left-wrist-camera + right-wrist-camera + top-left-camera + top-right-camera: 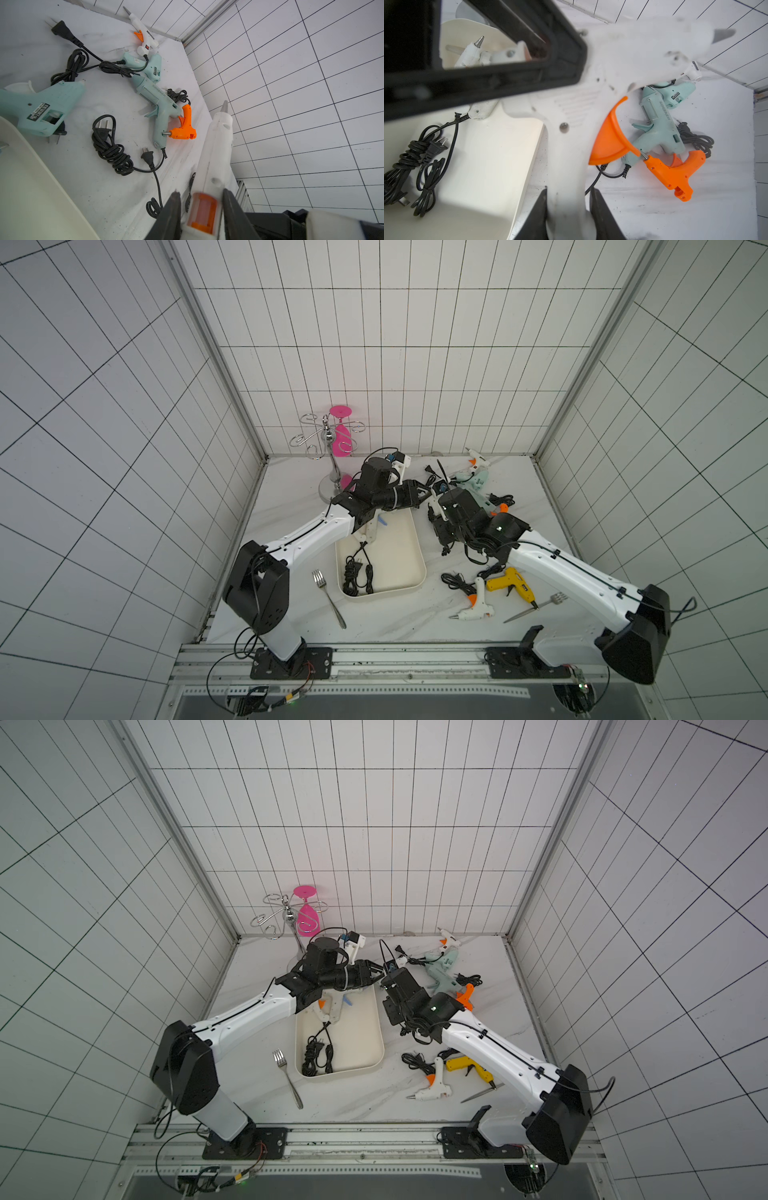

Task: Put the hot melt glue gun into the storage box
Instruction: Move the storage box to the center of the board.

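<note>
A white hot melt glue gun with an orange trigger hangs in the air just past the far right corner of the storage box. My right gripper is shut on its handle. My left gripper is still part open around the rear of its barrel, one finger on each side of the orange window. The cream storage box holds two other white glue guns and their coiled black cords.
Teal glue guns and a small orange one lie tangled with cords at the back right. A yellow gun, a white gun and a fork lie front right. Another fork lies left of the box. A wire rack holds a pink glass.
</note>
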Available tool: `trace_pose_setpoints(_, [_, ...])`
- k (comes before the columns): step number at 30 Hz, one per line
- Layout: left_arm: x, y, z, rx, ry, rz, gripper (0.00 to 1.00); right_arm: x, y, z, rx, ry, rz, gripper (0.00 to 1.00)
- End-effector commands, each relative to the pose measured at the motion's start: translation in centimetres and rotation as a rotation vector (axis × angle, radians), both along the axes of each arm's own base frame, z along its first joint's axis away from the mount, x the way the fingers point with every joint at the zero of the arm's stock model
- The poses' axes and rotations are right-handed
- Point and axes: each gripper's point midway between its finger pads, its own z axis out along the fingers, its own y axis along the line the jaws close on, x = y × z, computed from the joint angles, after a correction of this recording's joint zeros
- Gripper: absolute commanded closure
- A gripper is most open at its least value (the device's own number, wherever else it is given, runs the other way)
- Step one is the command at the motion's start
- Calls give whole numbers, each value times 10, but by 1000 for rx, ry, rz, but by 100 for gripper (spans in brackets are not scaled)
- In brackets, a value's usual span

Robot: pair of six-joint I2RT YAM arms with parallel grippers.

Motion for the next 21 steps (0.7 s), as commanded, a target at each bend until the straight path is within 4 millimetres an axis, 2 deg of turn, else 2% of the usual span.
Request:
trace_pose_setpoints(1, [-12,-15,-3,-34,17,-78,56,4,11,30,73,-65,14,86])
trace_pose_setpoints(5, [-14,-16,-6,-29,21,-83,56,4,12,30,75,-66,15,86])
trace_pose_setpoints(7, [-14,-15,-7,-25,21,-80,63,4,12,30,76,-67,13,86])
trace_pose_setpoints(10, [-13,-14,-4,-25,11,-75,79,4,12,29,75,-64,17,86])
trace_pose_setpoints(14, [-13,-15,4,-34,-10,-84,88,2,12,27,77,-59,19,82])
trace_pose_setpoints(15, [-15,-15,6,-37,-14,-94,90,2,11,27,76,-61,13,76])
trace_pose_setpoints(17, [-18,-16,17,-38,-37,-117,92,3,5,31,70,-79,-9,43])
trace_pose_setpoints(21, [-25,-10,49,-16,-111,-148,92,-1,-23,64,115,-171,-74,13])
